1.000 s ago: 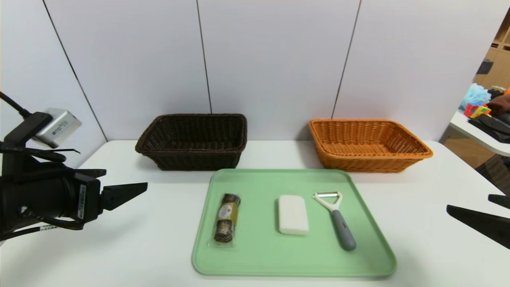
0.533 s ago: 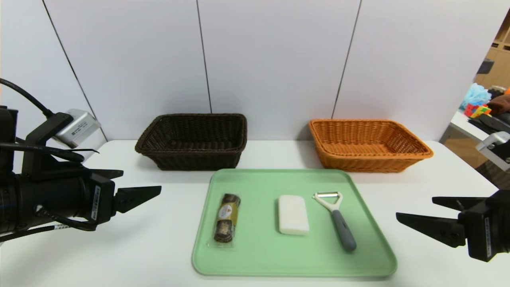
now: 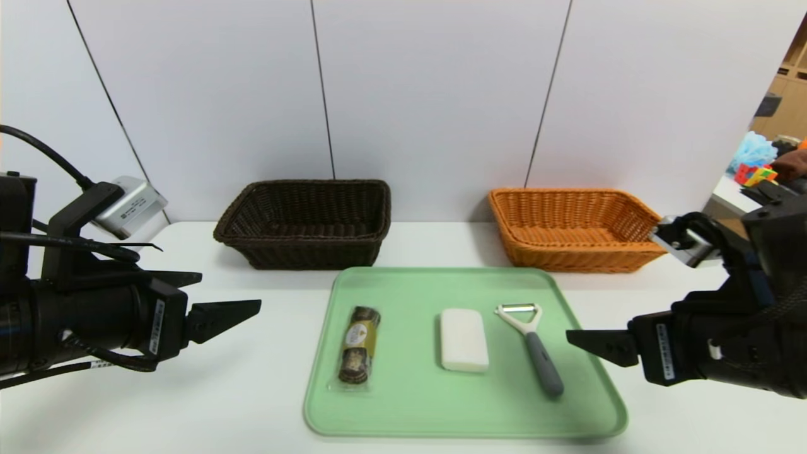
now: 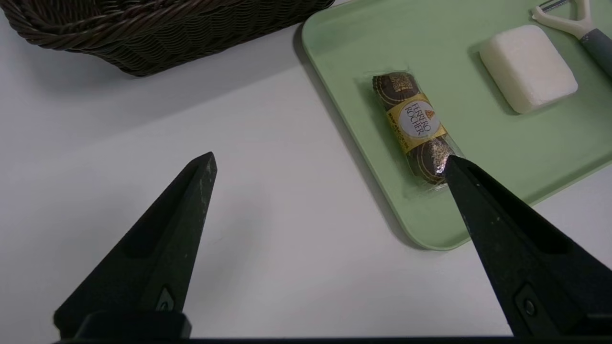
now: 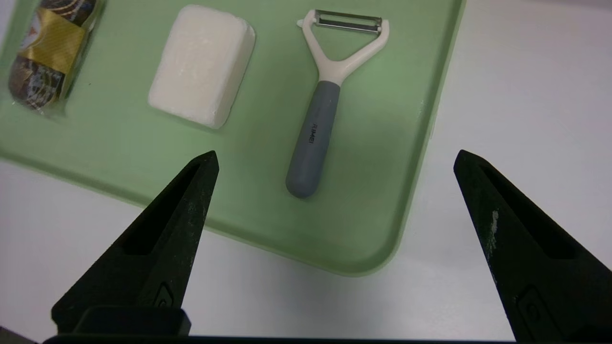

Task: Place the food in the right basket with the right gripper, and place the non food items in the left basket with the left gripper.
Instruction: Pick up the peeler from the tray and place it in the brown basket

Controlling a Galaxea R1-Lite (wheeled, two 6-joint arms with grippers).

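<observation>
- Right gripper (image 3: 583,343): jaws spread wide, holding nothing. Over the last second it has come in from the desk's right edge and now hangs over the right rim of the pale green plastic tray (image 3: 410,416), tips aimed inward across it.
- Left gripper (image 3: 243,310): also wide apart and empty, over bare white desk (image 3: 189,403) just left of the tray. It crept toward the tray earlier in that second and has barely moved since.
- Nearest the right gripper on the tray: Y-shaped peeler with white head and grey handle (image 5: 325,100), at the tray's right side.
- White rounded-rectangle soap-like bar (image 3: 464,338): tray centre, beside the peeler, not touching it.
- Clear-sleeved stack of dark brown round sweets with a gold label (image 4: 415,126): tray's left side, closest to the left gripper.
- Nothing on the tray has shifted; no item touched yet.
- Dark brown wicker basket (image 3: 306,221) sits behind the tray's left corner, orange-tan wicker basket (image 3: 577,227) behind its right corner.
- Read: both arms in approach, sorting not started. Each gripper is nearest a different item, so the right one likely goes for the peeler beside it. Watch for arm clash mid-tray.
</observation>
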